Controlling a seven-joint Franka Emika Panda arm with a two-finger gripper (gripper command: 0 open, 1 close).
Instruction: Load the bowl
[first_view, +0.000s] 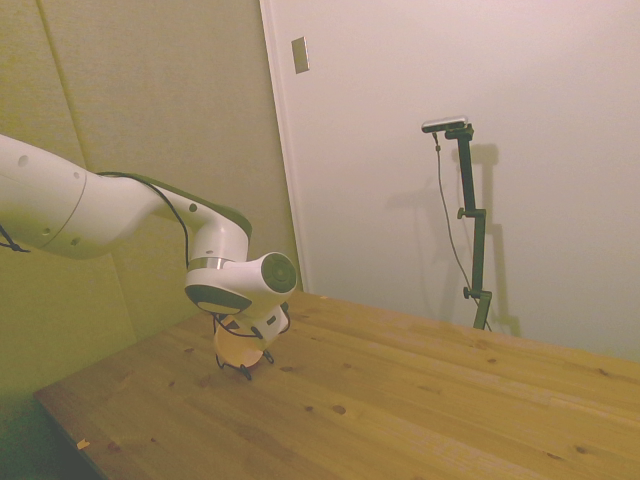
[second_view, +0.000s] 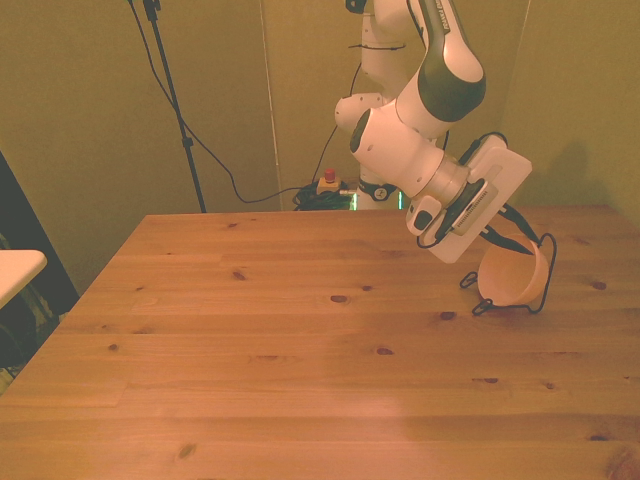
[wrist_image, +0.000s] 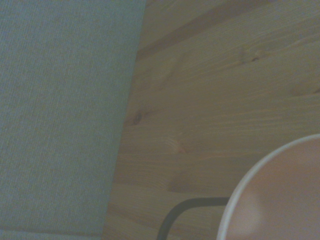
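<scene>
The pale pink bowl stands tilted on its edge inside a thin black wire rack near the front view's right edge of the wooden table. My gripper reaches down onto the bowl's upper rim, and the white hand hides how it meets the bowl. In the side view the bowl shows just under my wrist, with the rack's wires touching the table. The wrist view shows the bowl's rim close up, with a curved black wire beside it.
The table's edge lies close behind the rack, with a padded wall just past it. A red stop button and cables sit by my base behind the table. A white surface juts in at the front view's left.
</scene>
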